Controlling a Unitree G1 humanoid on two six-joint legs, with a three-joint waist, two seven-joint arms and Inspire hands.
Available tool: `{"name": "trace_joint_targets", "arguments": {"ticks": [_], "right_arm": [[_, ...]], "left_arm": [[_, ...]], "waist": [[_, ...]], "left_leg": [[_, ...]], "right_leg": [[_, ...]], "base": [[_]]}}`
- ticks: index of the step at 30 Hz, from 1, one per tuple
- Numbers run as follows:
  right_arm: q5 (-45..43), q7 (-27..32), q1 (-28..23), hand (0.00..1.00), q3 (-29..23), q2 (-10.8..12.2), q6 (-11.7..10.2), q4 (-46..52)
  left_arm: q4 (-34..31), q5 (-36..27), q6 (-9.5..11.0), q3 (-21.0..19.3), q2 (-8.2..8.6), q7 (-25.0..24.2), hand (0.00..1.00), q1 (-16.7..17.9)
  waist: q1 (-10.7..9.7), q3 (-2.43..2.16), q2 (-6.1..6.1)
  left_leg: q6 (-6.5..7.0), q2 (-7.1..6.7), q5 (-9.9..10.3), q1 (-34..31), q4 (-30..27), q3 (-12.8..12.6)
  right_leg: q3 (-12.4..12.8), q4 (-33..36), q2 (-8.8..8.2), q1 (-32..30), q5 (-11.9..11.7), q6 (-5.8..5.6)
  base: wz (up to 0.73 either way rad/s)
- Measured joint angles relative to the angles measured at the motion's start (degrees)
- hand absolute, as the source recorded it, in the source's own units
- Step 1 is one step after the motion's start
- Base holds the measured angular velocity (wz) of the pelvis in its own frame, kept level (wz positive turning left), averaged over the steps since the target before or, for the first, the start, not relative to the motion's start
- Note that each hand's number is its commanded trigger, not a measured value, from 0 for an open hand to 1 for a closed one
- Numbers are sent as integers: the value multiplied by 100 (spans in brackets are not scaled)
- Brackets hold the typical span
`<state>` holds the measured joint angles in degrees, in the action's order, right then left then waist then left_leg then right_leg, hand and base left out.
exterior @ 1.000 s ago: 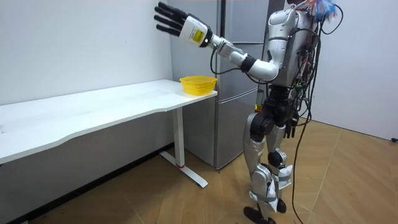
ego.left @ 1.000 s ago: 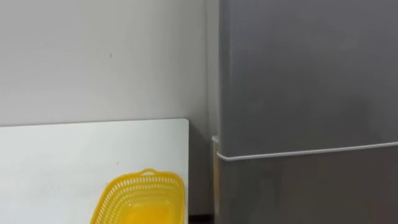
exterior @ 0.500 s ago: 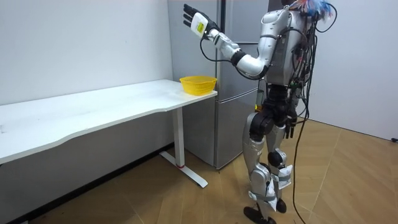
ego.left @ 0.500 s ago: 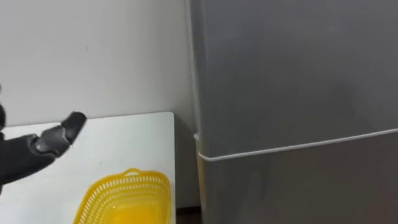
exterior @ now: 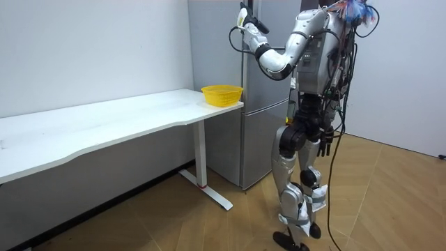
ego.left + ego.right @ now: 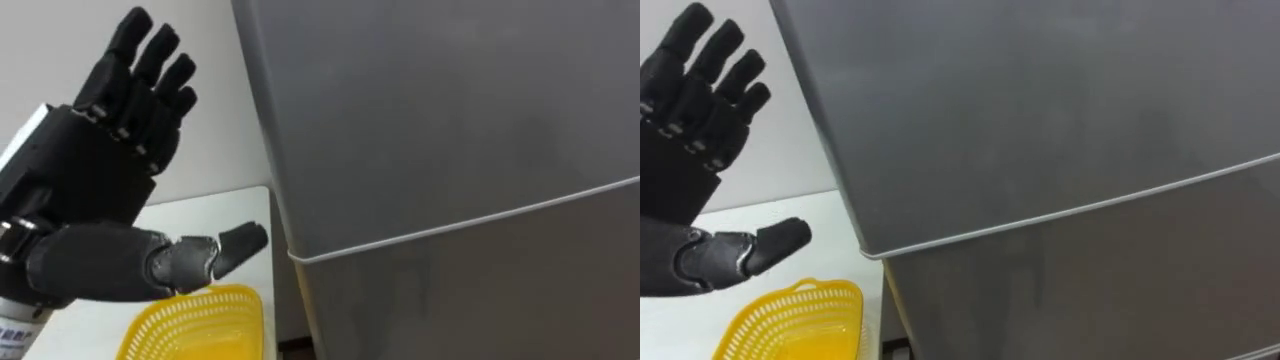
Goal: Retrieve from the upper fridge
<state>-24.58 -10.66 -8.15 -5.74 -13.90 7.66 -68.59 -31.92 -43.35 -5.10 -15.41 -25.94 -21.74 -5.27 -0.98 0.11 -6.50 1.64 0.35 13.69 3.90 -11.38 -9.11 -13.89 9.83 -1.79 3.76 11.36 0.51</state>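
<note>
In front of the grey fridge (image 5: 261,90), at the right end of the white table (image 5: 104,122), the robot stands upright with its left arm lifted. The left robot hand (image 6: 105,170) is wide, with fingers straight and spread and the thumb stretched to the right, and it holds nothing. It hovers just beside the left edge of the upper door (image 6: 450,110), apart from it as far as I can see. The right robot hand (image 5: 323,143) hangs low beside the hip in the room view; it is open. The upper door is closed down to the pale seam (image 6: 460,225), so the thing to retrieve is hidden inside. A yellow basket (image 6: 195,320) sits on the right end of the table, below the left robot hand.

I judge that step 1, the reach to open the upper door, is in hand. The next move calls for bringing the fingers to the door's left edge, hooking behind it and pulling toward the robot, without brushing the basket.
</note>
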Motion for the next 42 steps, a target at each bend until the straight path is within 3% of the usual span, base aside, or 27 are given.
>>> {"name": "trace_joint_targets", "arguments": {"ticks": [7, 16, 21, 27, 42], "right_arm": [[-36, 33, -162, 0, -3, 8, 132, 286], [-66, -3, -275, 0, -2, 20, 326, 483], [-77, -14, -250, 0, -1, 21, 374, 530], [-76, -104, -251, 0, 6, 17, 433, 533], [-58, -219, -244, 0, 231, -35, 432, 618]], "left_arm": [[-4, -107, -211, -1, -73, -446, 0, 0], [8, -103, -456, 102, -69, -972, 0, -28], [48, -97, -507, 109, -69, -1183, 0, -28], [174, -70, -592, 174, -69, -1320, 0, -27], [378, -139, -611, 498, -69, -1388, 0, -27]], "waist": [[23, -30, -38], [-61, 0, -15], [-60, 27, 10], [-46, 51, -49], [-53, 10, -100]], "left_leg": [[0, -8, 0, -7, -1, -18], [0, -6, 0, 88, 21, -26], [0, -7, 0, 82, 19, -27], [0, -8, 0, 78, 6, -33], [0, -2, 0, 40, -30, -137]], "right_leg": [[76, 12, -4, -44, -1, 0], [101, 8, 0, 35, -1, -1], [94, 14, -2, 36, -1, -1], [91, 75, -11, 13, 0, -1], [8, 83, -35, 17, 2, -2]], "base": [[-4], [-2], [0], [0], [2]]}}
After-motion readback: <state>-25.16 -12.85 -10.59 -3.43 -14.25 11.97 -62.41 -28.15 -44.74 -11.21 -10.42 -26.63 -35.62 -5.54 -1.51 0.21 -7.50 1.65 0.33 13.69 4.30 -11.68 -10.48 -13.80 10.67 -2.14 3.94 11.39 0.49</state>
